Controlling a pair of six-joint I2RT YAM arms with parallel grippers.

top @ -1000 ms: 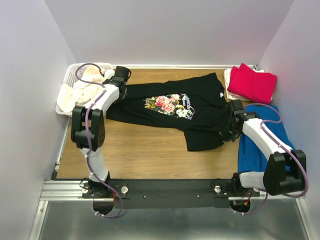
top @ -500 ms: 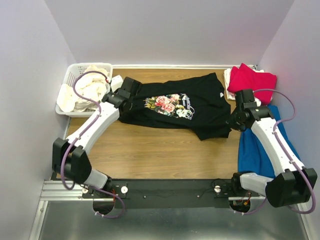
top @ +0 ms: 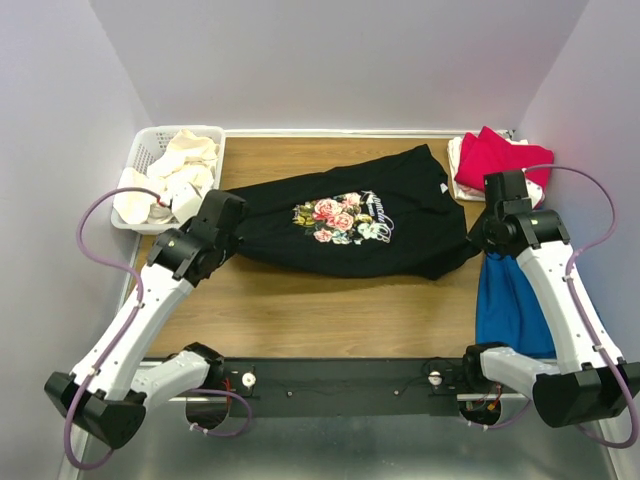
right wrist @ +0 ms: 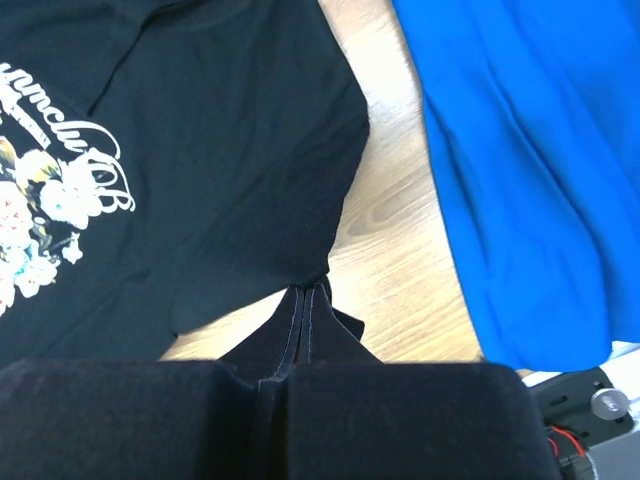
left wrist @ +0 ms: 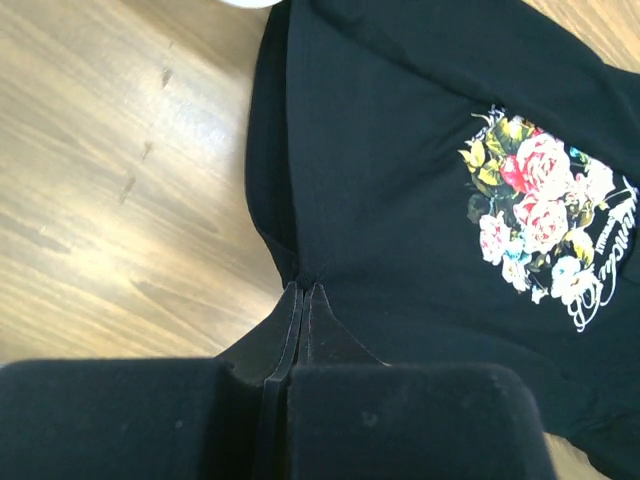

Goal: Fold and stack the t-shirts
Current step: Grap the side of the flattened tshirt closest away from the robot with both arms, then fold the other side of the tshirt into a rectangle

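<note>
The black t-shirt (top: 345, 225) with a pink-rose print and white lettering lies stretched across the middle of the wooden table. My left gripper (top: 232, 238) is shut on its left edge; the left wrist view shows the cloth (left wrist: 400, 200) pinched at my left gripper (left wrist: 303, 288). My right gripper (top: 476, 240) is shut on the shirt's right edge; the right wrist view shows the fabric (right wrist: 230, 170) pinched at my right gripper (right wrist: 308, 290). A crimson red t-shirt (top: 503, 162) lies on a cream-white one at the back right. Cream-white shirts (top: 170, 175) fill the basket.
A white lattice basket (top: 136, 158) stands at the back left corner. A blue cloth (top: 515, 300) lies along the right edge, also in the right wrist view (right wrist: 520, 170). Bare wood (top: 320, 315) lies in front of the black shirt.
Both arms have lifted, and the left one has also pulled toward the near side. The black shirt, held at both ends, went from a bunched shape with a hanging flap to a stretched, flatter band.
</note>
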